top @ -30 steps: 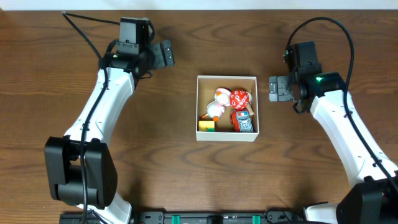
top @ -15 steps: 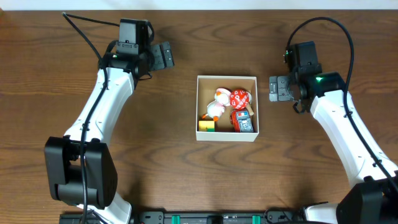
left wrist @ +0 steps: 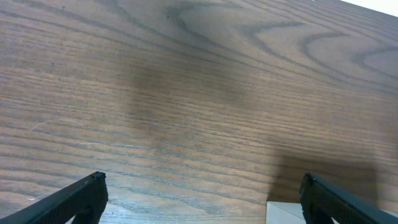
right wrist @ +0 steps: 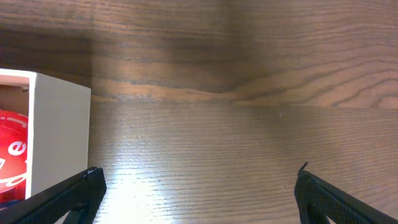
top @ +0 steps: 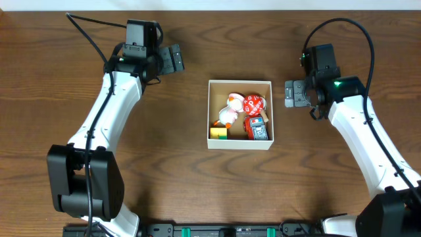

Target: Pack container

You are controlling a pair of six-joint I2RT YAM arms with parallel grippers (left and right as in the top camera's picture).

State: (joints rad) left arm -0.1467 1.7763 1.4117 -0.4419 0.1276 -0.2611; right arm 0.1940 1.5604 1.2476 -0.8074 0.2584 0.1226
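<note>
The container, a square white-walled box, sits at the table's middle. Inside lie a white duck toy, a red ball toy, a yellow-green block and a red-blue toy. My left gripper is open and empty, up and to the left of the box; its wrist view shows bare wood and a white box corner. My right gripper is open and empty just right of the box; its wrist view shows the box wall and red toy at left.
The table is dark brown wood. The arm bases stand at the front corners. A black cable runs from the left arm at the back left.
</note>
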